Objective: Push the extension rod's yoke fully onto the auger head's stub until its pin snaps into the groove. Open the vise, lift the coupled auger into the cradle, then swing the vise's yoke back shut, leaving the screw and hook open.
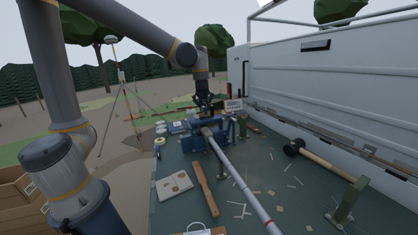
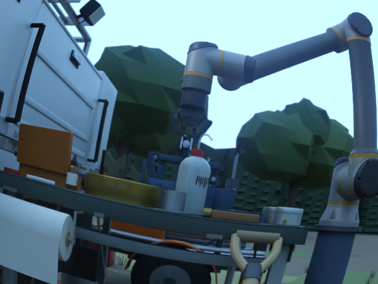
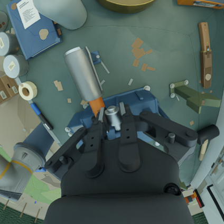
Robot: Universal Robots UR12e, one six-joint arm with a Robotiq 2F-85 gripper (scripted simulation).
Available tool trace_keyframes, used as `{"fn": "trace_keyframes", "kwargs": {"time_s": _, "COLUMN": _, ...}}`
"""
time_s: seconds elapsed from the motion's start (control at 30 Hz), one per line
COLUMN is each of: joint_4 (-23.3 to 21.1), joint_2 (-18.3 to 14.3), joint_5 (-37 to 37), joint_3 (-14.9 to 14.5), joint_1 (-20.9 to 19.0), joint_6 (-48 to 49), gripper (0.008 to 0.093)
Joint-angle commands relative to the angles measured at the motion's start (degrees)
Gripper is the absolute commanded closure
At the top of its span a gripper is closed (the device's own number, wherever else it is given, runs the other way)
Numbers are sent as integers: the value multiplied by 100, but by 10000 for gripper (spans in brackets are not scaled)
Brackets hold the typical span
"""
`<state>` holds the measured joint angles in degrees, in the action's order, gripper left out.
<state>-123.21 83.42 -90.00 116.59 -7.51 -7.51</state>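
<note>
At the far end of the truck bed stands the blue vise (image 1: 205,133) (image 3: 124,111). The auger head (image 3: 83,72), a grey cylinder with an orange neck, sticks out of its far side. The long grey extension rod (image 1: 238,182) runs from the vise toward the near edge, over a small green support. The vise's grey screw knob (image 3: 113,117) (image 2: 186,143) is held between the fingers of my gripper (image 3: 113,114) (image 1: 202,103) (image 2: 189,137), which is closed on it from above. Two green cradle posts (image 1: 346,202) (image 1: 243,125) stand nearer the truck wall.
A yellow tub (image 2: 122,189) and a white bottle (image 2: 193,180) stand behind the vise. A blue binder (image 3: 33,34), tins and a tape roll (image 3: 26,90) line the bed edge. A mallet (image 1: 318,160), a wooden knife sheath (image 1: 205,188) and a notebook (image 1: 173,184) lie on the bed.
</note>
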Motion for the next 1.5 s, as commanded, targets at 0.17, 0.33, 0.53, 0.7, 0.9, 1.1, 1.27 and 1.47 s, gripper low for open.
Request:
{"fn": "trace_keyframes", "kwargs": {"time_s": 0.17, "joint_4": 8, "joint_2": 11, "joint_5": 0, "joint_3": -3, "joint_1": -1, "joint_6": -1, "gripper": 934}}
{"fn": "trace_keyframes", "kwargs": {"time_s": 0.33, "joint_4": 20, "joint_2": 25, "joint_5": 0, "joint_3": -1, "joint_1": -2, "joint_6": -2, "gripper": 934}}
{"fn": "trace_keyframes", "kwargs": {"time_s": 0.53, "joint_4": 43, "joint_2": 55, "joint_5": 0, "joint_3": 5, "joint_1": -4, "joint_6": -4, "gripper": 934}}
{"fn": "trace_keyframes", "kwargs": {"time_s": 0.7, "joint_4": 69, "joint_2": 91, "joint_5": 0, "joint_3": 16, "joint_1": -7, "joint_6": -7, "gripper": 934}}
{"fn": "trace_keyframes", "kwargs": {"time_s": 0.9, "joint_4": 109, "joint_2": 149, "joint_5": 0, "joint_3": 34, "joint_1": -12, "joint_6": -12, "gripper": 934}}
{"fn": "trace_keyframes", "kwargs": {"time_s": 1.1, "joint_4": 158, "joint_2": 226, "joint_5": 0, "joint_3": 61, "joint_1": -19, "joint_6": -18, "gripper": 934}}
{"fn": "trace_keyframes", "kwargs": {"time_s": 1.27, "joint_4": 204, "joint_2": 303, "joint_5": 0, "joint_3": 92, "joint_1": -26, "joint_6": -26, "gripper": 934}}
{"fn": "trace_keyframes", "kwargs": {"time_s": 1.47, "joint_4": 263, "joint_2": 411, "joint_5": 0, "joint_3": 142, "joint_1": -37, "joint_6": -36, "gripper": 934}}
